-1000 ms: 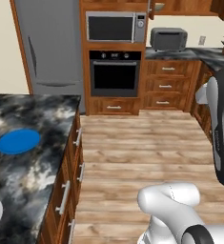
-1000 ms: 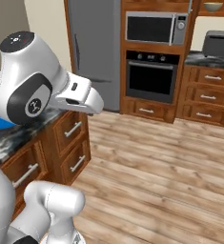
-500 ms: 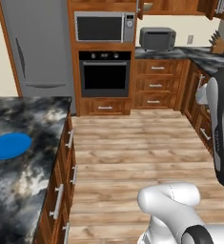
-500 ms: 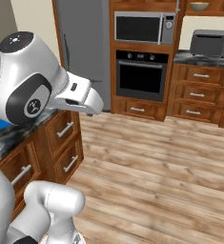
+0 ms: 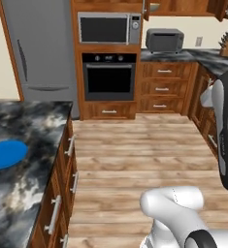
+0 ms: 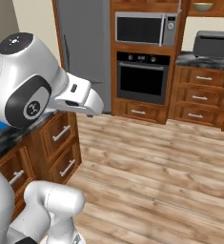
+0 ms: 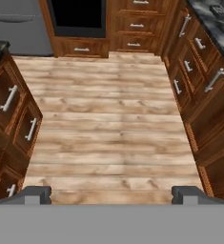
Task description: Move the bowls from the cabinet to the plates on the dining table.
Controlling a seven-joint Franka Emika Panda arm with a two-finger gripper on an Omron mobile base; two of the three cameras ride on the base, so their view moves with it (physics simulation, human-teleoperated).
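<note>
Left base view: the dining table (image 5: pixel 23 160), a dark marbled counter, sits at lower left with a blue plate (image 5: pixel 6 154) lying flat on it near the left edge; wooden drawers run below. Across the plank floor (image 5: pixel 139 150) stand the fridge (image 5: pixel 38 53), the microwave (image 5: pixel 108 28) above the oven (image 5: pixel 109 77), and a toaster oven (image 5: pixel 164 40) on the far counter. Right base view: a bowl (image 6: pixel 202 6) rests on the shelf of the open wall cabinet (image 6: pixel 206 7) at top right, above the toaster oven. Hand view: the gripper (image 7: pixel 111 194) faces the floor, jaws spread wide apart, nothing between them.
</note>
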